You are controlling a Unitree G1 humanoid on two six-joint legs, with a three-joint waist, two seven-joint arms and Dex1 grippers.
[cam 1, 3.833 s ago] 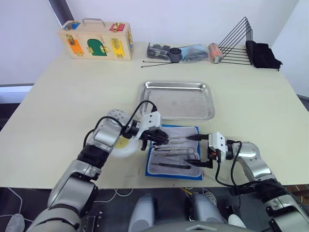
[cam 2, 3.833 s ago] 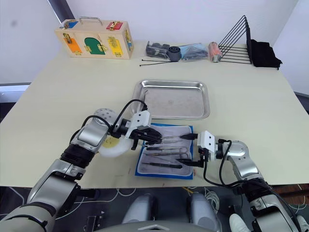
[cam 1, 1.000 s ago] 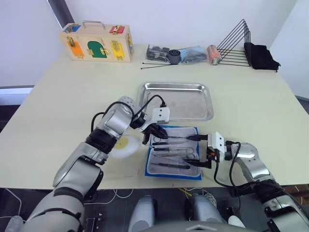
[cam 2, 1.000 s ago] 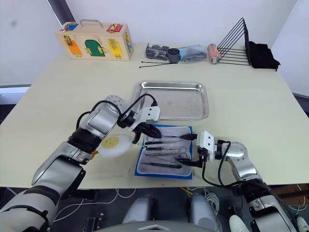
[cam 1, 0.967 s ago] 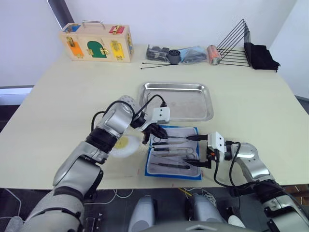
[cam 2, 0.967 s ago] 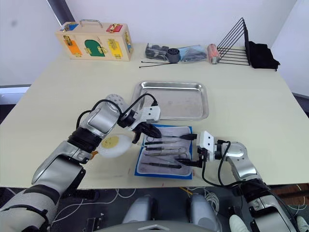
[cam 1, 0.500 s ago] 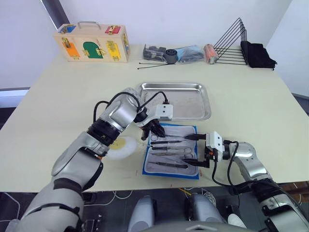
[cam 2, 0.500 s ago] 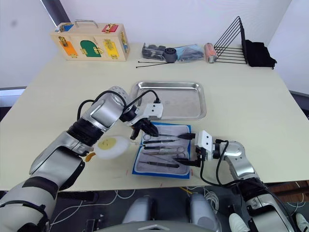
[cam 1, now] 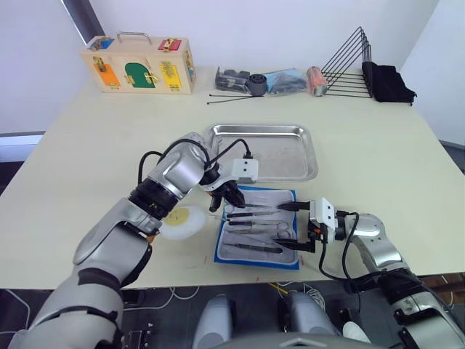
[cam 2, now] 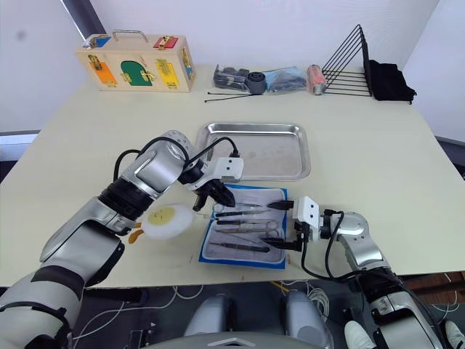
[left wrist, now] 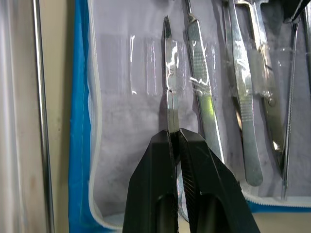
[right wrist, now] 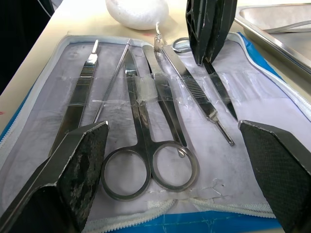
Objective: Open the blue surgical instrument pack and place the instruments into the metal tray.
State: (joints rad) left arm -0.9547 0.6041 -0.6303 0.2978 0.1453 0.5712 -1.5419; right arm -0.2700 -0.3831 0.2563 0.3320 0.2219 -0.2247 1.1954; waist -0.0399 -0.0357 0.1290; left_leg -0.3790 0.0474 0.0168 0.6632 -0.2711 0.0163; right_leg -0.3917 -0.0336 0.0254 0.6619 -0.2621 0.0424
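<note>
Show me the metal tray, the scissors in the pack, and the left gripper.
metal tray (cam 1: 290,161), left eye view, bare floor on its right side.
scissors (right wrist: 137,109), right wrist view, on the crossing blades above the rings.
left gripper (left wrist: 176,138), left wrist view, between the fingertips clamping a thin instrument.

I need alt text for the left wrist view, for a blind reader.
The left tool is shut on a thin pointed instrument still under its clear strap in the opened blue surgical instrument pack. Other instruments lie strapped alongside.

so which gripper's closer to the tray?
Left. The left gripper is over the pack's far end, just short of the tray; the right gripper is at the pack's near-right edge.
</note>
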